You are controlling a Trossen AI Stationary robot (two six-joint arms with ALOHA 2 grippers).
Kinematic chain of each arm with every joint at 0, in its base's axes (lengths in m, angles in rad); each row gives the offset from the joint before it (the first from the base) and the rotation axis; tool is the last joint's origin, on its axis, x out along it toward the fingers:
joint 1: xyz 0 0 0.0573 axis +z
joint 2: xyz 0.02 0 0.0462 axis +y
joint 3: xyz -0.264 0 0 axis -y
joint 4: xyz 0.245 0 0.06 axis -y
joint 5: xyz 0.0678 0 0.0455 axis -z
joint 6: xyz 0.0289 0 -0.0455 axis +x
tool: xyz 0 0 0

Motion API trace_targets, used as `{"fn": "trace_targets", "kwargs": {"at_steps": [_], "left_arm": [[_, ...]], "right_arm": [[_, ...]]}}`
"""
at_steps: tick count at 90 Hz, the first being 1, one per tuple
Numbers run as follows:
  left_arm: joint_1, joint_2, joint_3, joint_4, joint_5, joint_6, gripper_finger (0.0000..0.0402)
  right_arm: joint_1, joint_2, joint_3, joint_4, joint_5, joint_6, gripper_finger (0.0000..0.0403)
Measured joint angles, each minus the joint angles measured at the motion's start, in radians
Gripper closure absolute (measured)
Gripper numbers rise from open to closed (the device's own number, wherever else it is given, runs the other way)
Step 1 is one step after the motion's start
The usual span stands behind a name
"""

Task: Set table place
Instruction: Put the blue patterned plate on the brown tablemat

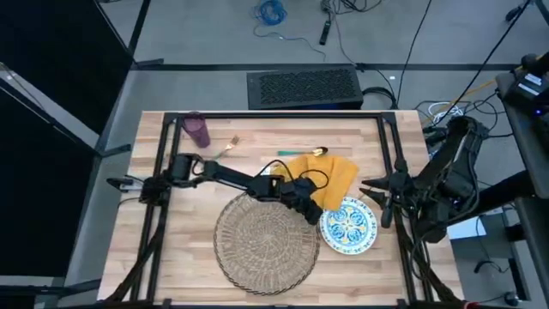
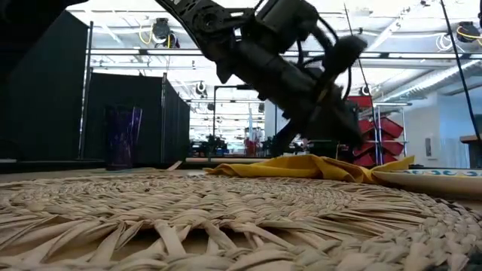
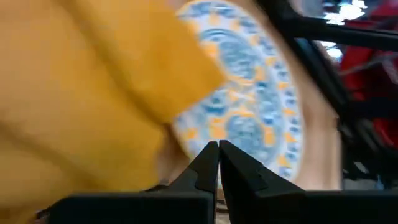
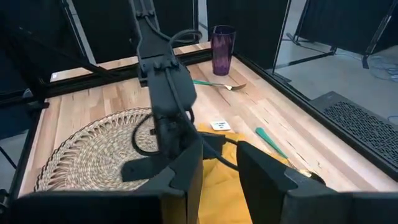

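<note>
— Placemat [image 1: 268, 241] first: where do you have it?

— Your woven straw placemat lies flat on the near middle of the table [image 1: 154, 249]. The white plate [image 1: 350, 227] with the teal floral pattern sits just right of it, rim close to the mat's edge, maybe touching; you cannot settle that from above.

— And the napkin?

— The mustard-yellow napkin [image 1: 330, 178] is rumpled on the wood just beyond the plate, one corner reaching over the plate's far-left rim. In the left wrist view you see yellow cloth across one side of the patterned plate.

— Left gripper?

— Your left gripper [image 3: 218, 163] has its two fingers pressed together with nothing between them. The left arm reaches across from the left rail, and the gripper hangs over the spot where napkin, plate and mat meet.

— Right one?

— The right gripper [image 4: 219, 163] waits by the right rail, fingers apart and holding nothing.

— Cup and cutlery?

— The purple cup [image 1: 197, 130] stands upright near the far-left corner. A gold-and-teal fork [image 4: 217, 83] lies just right of it. A second teal-handled piece [image 1: 302, 154] lies at the napkin's far edge; you cannot tell which utensil it is.
</note>
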Motion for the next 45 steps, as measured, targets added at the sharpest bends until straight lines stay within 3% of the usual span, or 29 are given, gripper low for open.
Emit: {"fn": "trace_targets", "kwargs": {"at_steps": [18,45], "left_arm": [[0.011,0.010,0.005,0.009,-0.015,-0.048,0.0402],[0.005,0.097,0.079,0.009,0.092,-0.047,0.0401]], "right_arm": [[0.000,0.000,0.000,0.000,0.002,-0.009,0.0319],[-0.003,0.000,0.000,0.005,0.008,-0.028,0.0319]]}}
